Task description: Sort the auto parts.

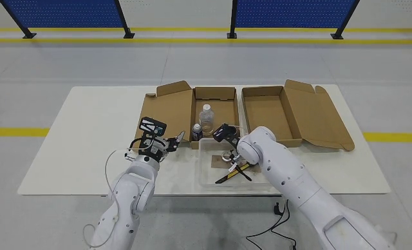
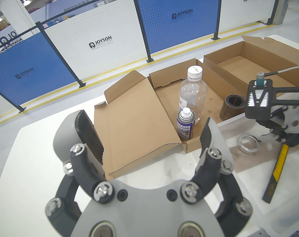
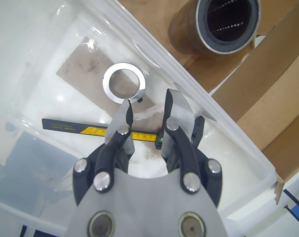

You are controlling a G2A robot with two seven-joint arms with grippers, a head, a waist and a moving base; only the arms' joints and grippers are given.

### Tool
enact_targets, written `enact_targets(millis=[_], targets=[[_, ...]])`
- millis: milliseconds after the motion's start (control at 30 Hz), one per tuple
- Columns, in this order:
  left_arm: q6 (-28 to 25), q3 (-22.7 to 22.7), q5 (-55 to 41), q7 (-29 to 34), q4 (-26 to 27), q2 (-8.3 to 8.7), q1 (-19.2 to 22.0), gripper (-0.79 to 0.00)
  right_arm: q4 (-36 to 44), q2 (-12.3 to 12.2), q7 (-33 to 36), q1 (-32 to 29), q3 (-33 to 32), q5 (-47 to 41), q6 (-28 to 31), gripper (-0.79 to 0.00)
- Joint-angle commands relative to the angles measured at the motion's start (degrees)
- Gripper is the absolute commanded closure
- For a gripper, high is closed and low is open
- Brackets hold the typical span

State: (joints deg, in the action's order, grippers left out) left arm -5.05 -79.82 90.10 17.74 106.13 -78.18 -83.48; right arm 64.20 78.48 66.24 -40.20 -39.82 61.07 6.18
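Factory hall, partition panels [image 1: 64, 8] (perforated), yellow floor lines [image 1: 22, 131]

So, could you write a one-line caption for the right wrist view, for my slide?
Open right gripper over a clear plastic tray, close to a flat silver metal ring.

Plain white bench [image 1: 84, 134] on pale grey floor [image 1: 193, 66]. Well behind it, two blue perforated panels [image 1: 64, 8] on black posts [image 1: 121, 15] with angled feet, yellow lines [image 1: 180, 39] running along the base. Another yellow stripe [image 1: 19, 131] crossing the floor level with the bench, on either side of it. Black cable [image 1: 278, 210] down by the bench's near edge. Seen from the left wrist, white panels [image 2: 90, 57] alternating with the blue ones.
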Motion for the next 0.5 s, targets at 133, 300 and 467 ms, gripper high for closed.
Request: enact_targets(millis=[133,300,467], targets=[[0.0,0.0,0.0,0.0,0.0,0.00,0.0,-0.785,-2.5,1.1,-0.6,1.1,1.3,-0.1,0.4,-0.302],[0.0,0.0,0.0,0.0,0.0,0.00,0.0,-0.785,-4.3,1.9,-0.7,1.6,1.9,-0.3,0.7,-0.302],[0.0,0.0,0.0,0.0,0.0,0.00,0.0,-0.785,-4.9,2.2,-0.2,1.6,1.8,-0.3,0.8,-0.305]])
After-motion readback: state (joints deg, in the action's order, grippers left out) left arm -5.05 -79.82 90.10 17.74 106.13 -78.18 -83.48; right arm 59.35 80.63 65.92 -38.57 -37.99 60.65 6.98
